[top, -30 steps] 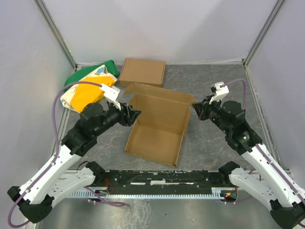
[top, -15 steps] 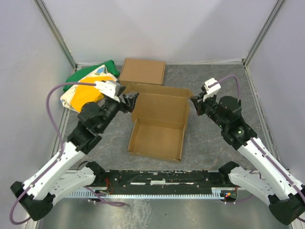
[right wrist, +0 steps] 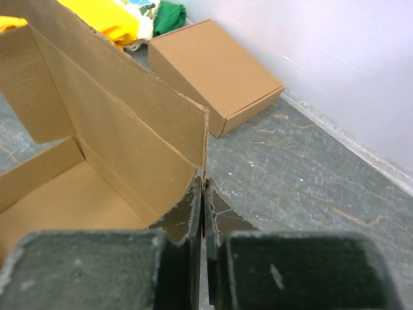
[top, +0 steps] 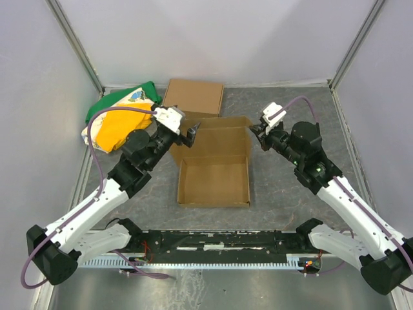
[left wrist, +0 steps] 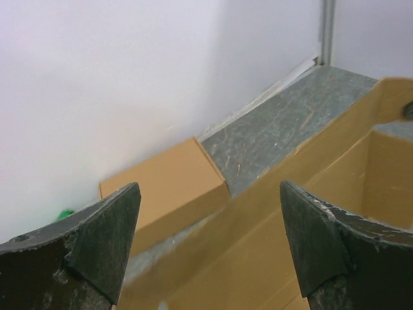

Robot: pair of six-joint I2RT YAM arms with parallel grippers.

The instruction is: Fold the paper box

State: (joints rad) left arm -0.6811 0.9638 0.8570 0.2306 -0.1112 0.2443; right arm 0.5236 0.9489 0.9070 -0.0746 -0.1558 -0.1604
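The paper box (top: 216, 184) lies open in the middle of the table, a shallow brown tray with its lid (top: 219, 137) standing up along the far side. My right gripper (top: 253, 138) is shut on the lid's right edge; in the right wrist view the cardboard edge (right wrist: 206, 139) runs straight down into the closed gripper (right wrist: 204, 184). My left gripper (top: 187, 131) hovers at the lid's upper left corner, open. In the left wrist view the gripper (left wrist: 210, 187) is spread wide, the lid's top edge (left wrist: 271, 194) crosses between and below its fingers, and nothing is held.
A ready-made brown cardboard box (top: 193, 97) lies closed against the back wall, just behind the lid. A green, yellow and white bag (top: 119, 119) lies at the far left. Walls enclose the table on three sides.
The left gripper has opened wide and swung up and farther away to the lid's left corner. The right gripper has pushed left and farther away with the lid edge. The lid stands steeper and the box has squared up.
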